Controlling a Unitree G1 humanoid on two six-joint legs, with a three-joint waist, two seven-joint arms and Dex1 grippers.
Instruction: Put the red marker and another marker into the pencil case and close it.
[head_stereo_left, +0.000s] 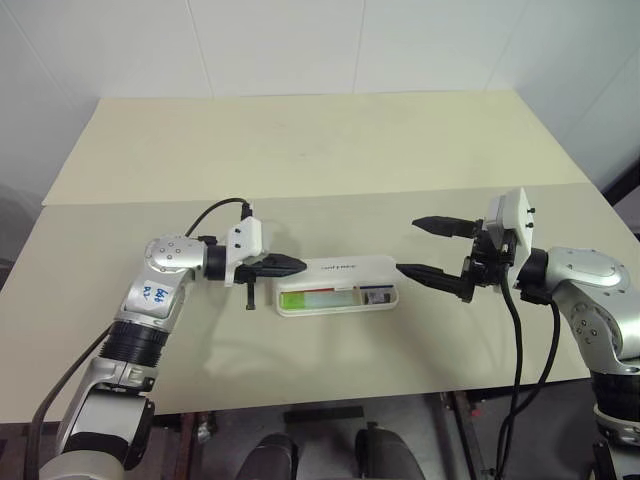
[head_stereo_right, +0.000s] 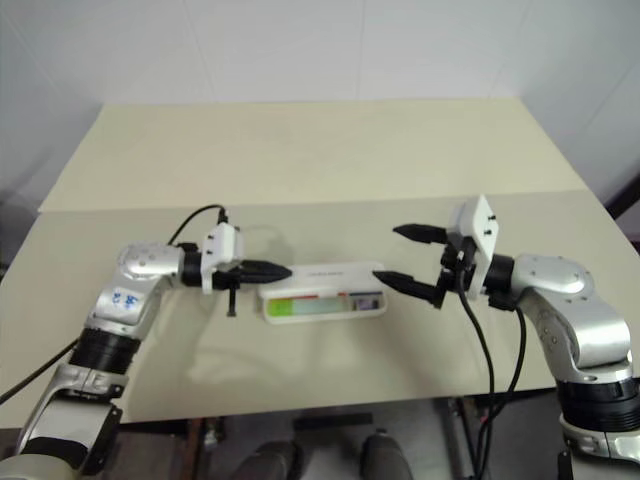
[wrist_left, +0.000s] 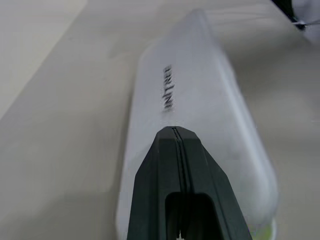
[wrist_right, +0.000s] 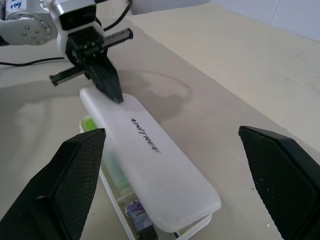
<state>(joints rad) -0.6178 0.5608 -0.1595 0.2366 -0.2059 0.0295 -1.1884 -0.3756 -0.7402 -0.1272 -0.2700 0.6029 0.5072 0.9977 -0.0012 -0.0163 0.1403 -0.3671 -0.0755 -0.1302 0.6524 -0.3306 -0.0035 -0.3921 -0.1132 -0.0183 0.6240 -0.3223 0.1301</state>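
The white pencil case (head_stereo_left: 338, 300) lies mid-table with its lettered lid (wrist_right: 150, 150) lowered partway over the tray, leaving a gap along the near side. A lime-green marker (head_stereo_left: 312, 297) lies inside toward the left. At the tray's right end sits a dark piece (head_stereo_left: 376, 295); I cannot tell if it is the red marker. My left gripper (head_stereo_left: 298, 265) is shut with nothing in it, and its tip (wrist_right: 116, 95) rests on the lid's left end. My right gripper (head_stereo_left: 407, 245) stands wide open just right of the case, fingers level and apart from it.
The cream table (head_stereo_left: 300, 150) has a seam running across it behind the case, and its front edge is close below the case. Black cables (head_stereo_left: 515, 330) hang from both wrists. White walls stand behind the table.
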